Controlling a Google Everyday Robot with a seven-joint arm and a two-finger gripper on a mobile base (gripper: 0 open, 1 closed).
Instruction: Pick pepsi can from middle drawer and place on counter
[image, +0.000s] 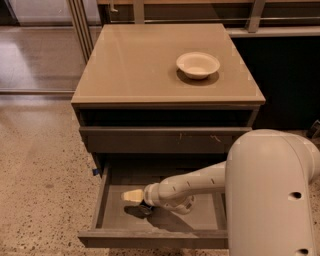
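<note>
The middle drawer (101, 199) is pulled open at the bottom of the cabinet, with a plain grey inside. My gripper (134, 199) reaches into its left half from the right, its cream tip pointing left. A small dark shape right under the tip is the pepsi can (141, 209); it is mostly hidden by the gripper and in shadow. Whether the gripper touches the can does not show. The tan counter (145, 65) lies above.
A cream bowl (198, 64) stands on the counter's right rear. A closed drawer front with pale scratch marks (165, 140) sits above the open drawer, under a dark open slot. My white arm housing (272, 195) fills the lower right. Speckled floor (40, 175) lies to the left.
</note>
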